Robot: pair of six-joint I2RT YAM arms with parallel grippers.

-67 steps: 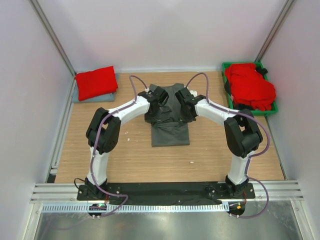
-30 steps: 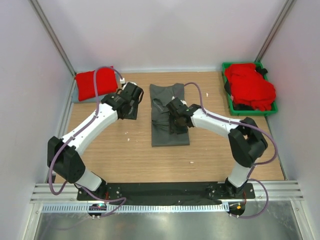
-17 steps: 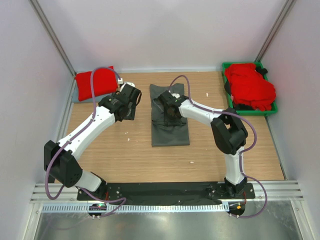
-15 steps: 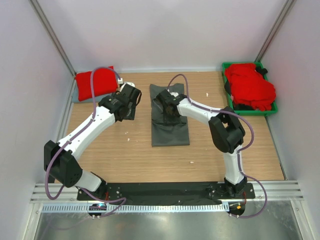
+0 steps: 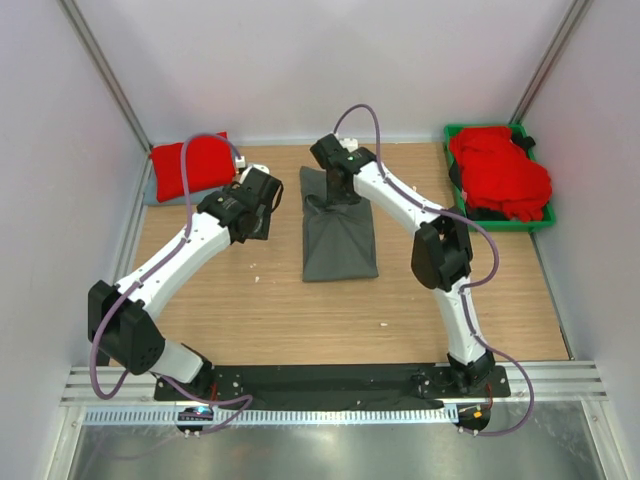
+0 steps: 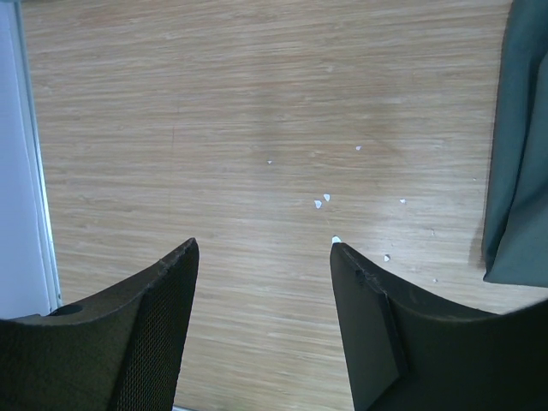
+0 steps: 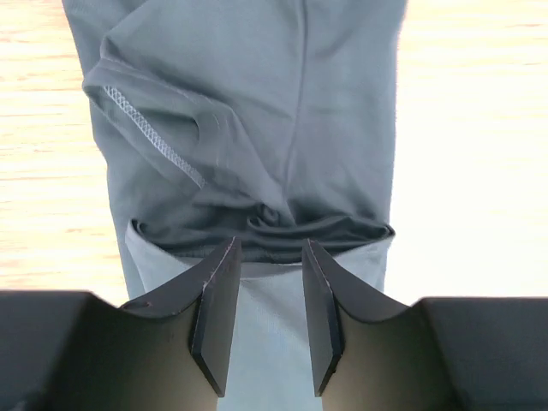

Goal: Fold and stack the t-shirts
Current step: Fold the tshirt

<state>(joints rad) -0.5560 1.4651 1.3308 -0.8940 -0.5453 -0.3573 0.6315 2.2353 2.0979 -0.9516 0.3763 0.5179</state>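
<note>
The dark charcoal t-shirt (image 5: 340, 245) lies in the middle of the table (image 5: 250, 320) as a long narrow strip, its sides already folded in. Its far end lies flat on the table beyond the right gripper (image 7: 270, 247). In the right wrist view the jaws stand close together with the cloth puckered at their tips, so I take it that gripper is part open over the layer edge at the middle of the shirt. The left gripper (image 6: 264, 247) hangs spread and empty over bare wood, just left of the strip and not touching it.

This looks like the crosswise fold: the far end has to come toward the near hem. The next move calls for carrying the far edge over squarely, so the layers land flush and the strip isn't dragged.

At the far left corner a folded red t-shirt (image 5: 185, 165) sits on a pale blue-grey t-shirt (image 5: 160, 195), which I take for the stack. More red t-shirts (image 5: 500, 175) are heaped in the green bin (image 5: 452, 150) at far right.
</note>
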